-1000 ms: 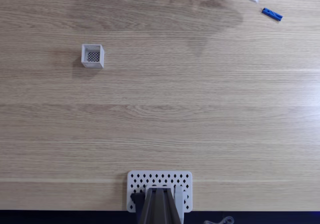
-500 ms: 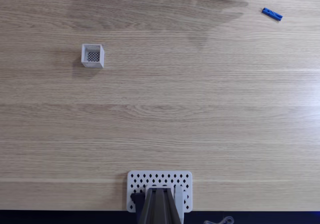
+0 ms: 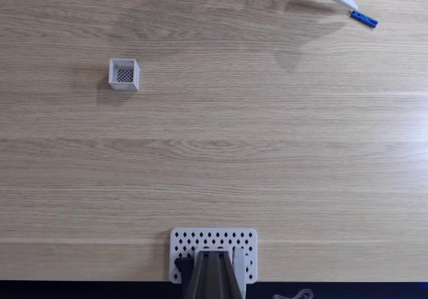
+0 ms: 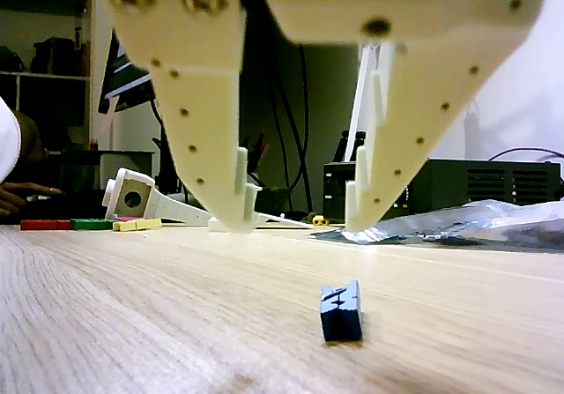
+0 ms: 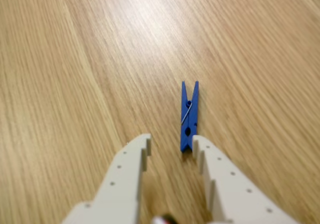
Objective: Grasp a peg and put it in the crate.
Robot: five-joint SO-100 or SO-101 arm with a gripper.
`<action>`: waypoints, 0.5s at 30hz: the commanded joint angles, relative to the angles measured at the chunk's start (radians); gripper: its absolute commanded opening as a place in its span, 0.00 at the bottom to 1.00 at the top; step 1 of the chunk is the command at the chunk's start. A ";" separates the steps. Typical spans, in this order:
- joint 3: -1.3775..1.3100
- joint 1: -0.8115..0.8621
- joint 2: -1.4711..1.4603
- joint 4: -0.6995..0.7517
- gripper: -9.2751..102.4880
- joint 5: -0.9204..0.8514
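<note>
Light wood-grain desk point(image 3: 267, 145), nothing fancy. The peg point(image 5: 189, 116) lies flat in the middle of the wrist view, its near end poking just between my fingertips; in the fixed view it's at the upper right point(image 3: 364, 19). My tool point(image 5: 171, 145) is partly open and gripping nothing, and the side view shows the tips hanging a bit above the desk. I reckon I should nudge right so the peg is centred, since it's hugging the right finger, drop until the tips nearly touch wood, push forward past its middle, then squeeze across its narrow sides. The crate point(image 3: 124, 74) sits well apart at the left.
</note>
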 commanded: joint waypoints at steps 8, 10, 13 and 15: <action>-0.225 0.061 -0.181 -0.077 0.20 0.015; -0.236 0.061 -0.199 -0.077 0.20 0.015; -0.236 0.051 -0.215 -0.077 0.20 0.015; -0.236 0.048 -0.215 -0.074 0.20 0.020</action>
